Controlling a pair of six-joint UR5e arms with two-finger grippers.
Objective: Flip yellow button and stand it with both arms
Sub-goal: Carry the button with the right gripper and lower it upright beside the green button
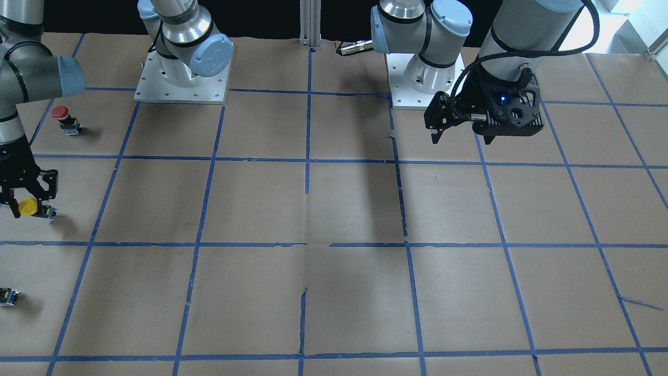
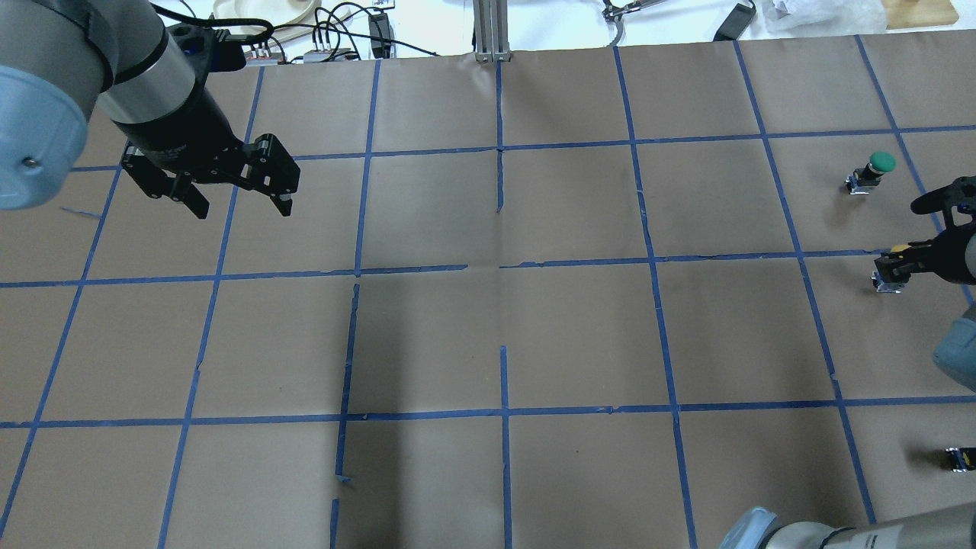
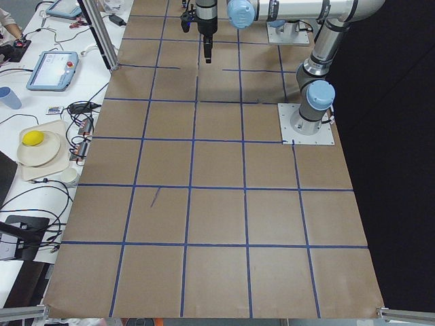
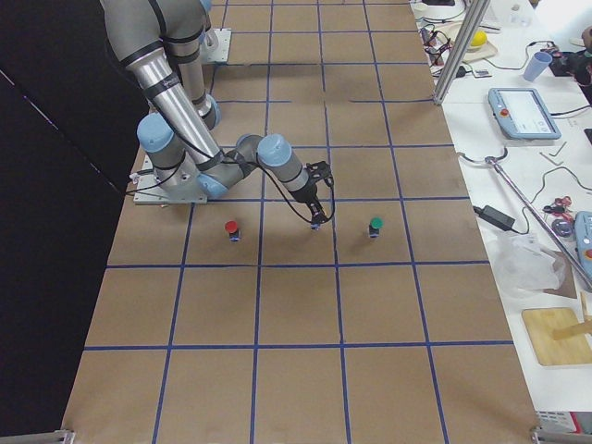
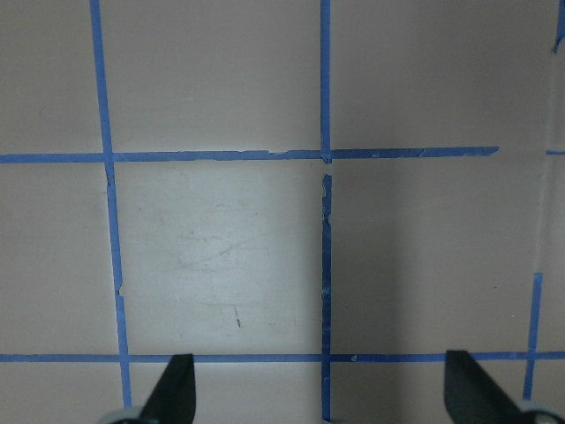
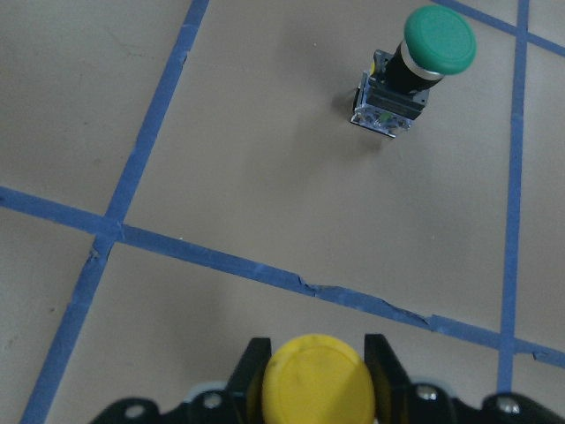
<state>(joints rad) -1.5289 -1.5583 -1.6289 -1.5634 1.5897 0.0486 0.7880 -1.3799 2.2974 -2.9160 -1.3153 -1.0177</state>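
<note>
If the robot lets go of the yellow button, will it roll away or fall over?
It might roll a little: the yellow button has a round, smooth cap, pinched by the right gripper. Probably not far, since its body looks boxy. Stood up, it may tip easily, as the wide cap sits on a small body.

I work in a robotics lab: my table is papered brown and squared off with blue tape, and my metal base plates are bolted onto it. Along the table's edge opposite those plates runs a white bench. It is strewn with cables and a teach pendant, with an aluminium post at that edge.
</note>
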